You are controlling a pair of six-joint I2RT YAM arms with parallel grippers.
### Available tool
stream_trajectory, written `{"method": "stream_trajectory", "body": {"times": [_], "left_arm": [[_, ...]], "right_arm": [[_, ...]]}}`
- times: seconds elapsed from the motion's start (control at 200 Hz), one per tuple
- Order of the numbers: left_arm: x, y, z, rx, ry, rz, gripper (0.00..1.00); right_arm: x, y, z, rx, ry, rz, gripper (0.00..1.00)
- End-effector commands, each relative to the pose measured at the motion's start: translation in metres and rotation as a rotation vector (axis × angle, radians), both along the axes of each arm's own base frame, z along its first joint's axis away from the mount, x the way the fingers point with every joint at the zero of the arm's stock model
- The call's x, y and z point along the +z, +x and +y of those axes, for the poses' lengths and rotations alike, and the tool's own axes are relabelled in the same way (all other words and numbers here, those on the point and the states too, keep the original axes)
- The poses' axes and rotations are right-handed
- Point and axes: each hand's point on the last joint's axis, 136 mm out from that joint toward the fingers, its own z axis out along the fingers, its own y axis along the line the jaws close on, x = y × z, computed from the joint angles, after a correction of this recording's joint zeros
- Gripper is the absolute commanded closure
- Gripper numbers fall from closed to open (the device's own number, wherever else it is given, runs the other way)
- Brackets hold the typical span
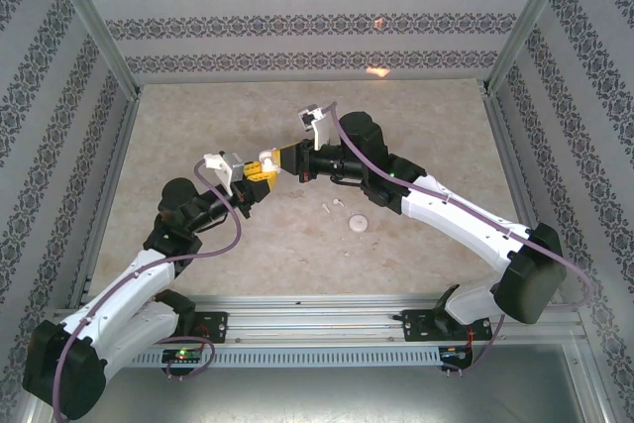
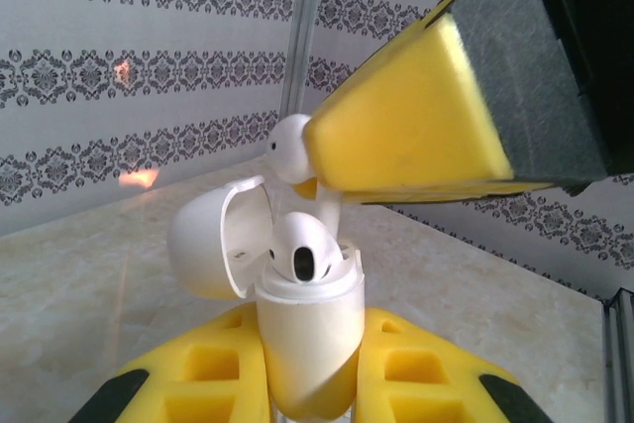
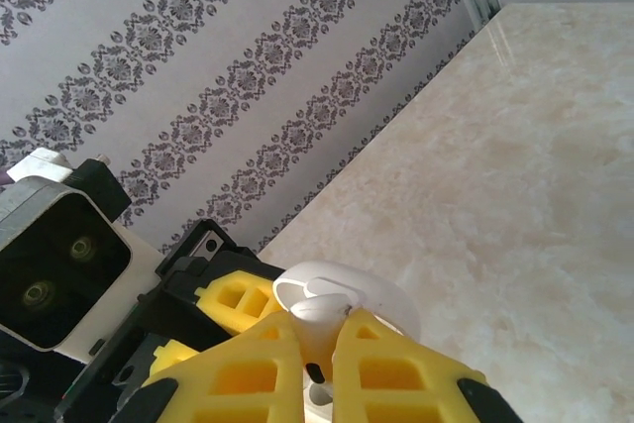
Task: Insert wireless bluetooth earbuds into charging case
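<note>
**Top external.**
- Surface [image 1: 198, 136]: pale marbled slab with patterned walls around it.
- Left gripper [image 1: 256, 173] and right gripper [image 1: 281, 158]: tips meet above the middle of the surface, raised off it. What sits between them is too small to tell here.
- Two tiny white pieces [image 1: 331, 205]: loose on the surface, just right of the grippers.
- Round white disc [image 1: 357, 224]: near the pieces, apart from both arms.

**Left wrist.**
- Left gripper [image 2: 309, 329]: yellow fingers pressed against both sides of the case [image 2: 302, 294], holding it upright.
- Lid [image 2: 213, 235]: hinged open to the left.
- Seated earbud [image 2: 302, 250]: in the case, head up.
- Right gripper [image 2: 327, 160]: enters from the upper right and pinches the earbud [image 2: 289, 146] just above the case. The stem points down behind the seated earbud. Whether it has reached its socket cannot be told.

**Right wrist.**
- Right gripper [image 3: 319, 329]: yellow fingers closed on the earbud [image 3: 317, 309].
- Case [image 3: 381, 299]: its open lid lies directly beyond the fingertips.
- Left gripper [image 3: 233, 299]: at lower left, touching the case, with the patterned wall behind.
</note>
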Motion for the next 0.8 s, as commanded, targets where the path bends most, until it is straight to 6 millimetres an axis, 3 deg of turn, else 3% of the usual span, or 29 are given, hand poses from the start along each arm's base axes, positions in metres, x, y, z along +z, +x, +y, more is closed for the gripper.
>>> {"method": "stream_trajectory", "body": {"times": [0.0,0.355,0.585,0.794], "left_arm": [[0.042,-0.006,-0.003,-0.026,-0.063,-0.114,1.0],[0.044,-0.003,-0.004,-0.026,-0.063,-0.116,1.0],[0.043,-0.002,-0.005,-0.027,-0.063,-0.114,1.0],[0.043,-0.001,-0.006,-0.032,-0.067,-0.116,1.0]], "right_arm": [[-0.008,-0.007,-0.002,-0.004,-0.039,0.006,0.91],[-0.027,-0.013,-0.002,-0.014,-0.158,0.088,0.9],[-0.008,-0.019,0.0,-0.006,-0.101,0.119,0.9],[-0.006,-0.023,0.002,-0.008,-0.069,0.155,0.9]]}}
